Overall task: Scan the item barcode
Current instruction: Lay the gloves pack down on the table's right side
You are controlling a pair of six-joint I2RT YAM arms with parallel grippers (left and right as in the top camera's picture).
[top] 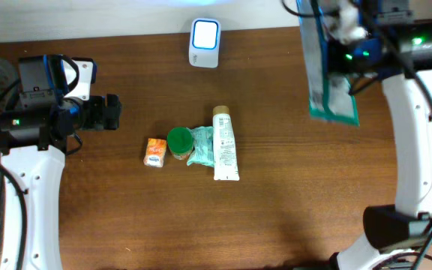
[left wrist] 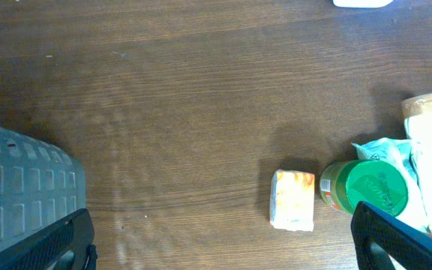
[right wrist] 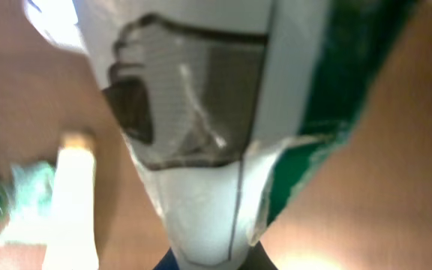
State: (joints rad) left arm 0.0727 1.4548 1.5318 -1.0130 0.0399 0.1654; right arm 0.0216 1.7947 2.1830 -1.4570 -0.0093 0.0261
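Hanging over the desk's (top: 313, 195) 1 o'clock corner, the green-and-white packet (top: 327, 79) is pinched near its top by the right fingers (top: 336, 34), which are pressed together on it and hold it off the wood. The white scanner (top: 205, 43), its face lit blue, sits at 12 o'clock, on the packet's 9 o'clock side and apart from it. At the centre, an orange box (top: 154, 152), a green-lidded jar (top: 178, 142), a teal pouch (top: 201, 147) and a white tube (top: 225, 144) lie close together in a row. The left fingers (top: 109, 112) are spread wide at 9 o'clock, holding nothing, near a grey basket (left wrist: 21, 187).
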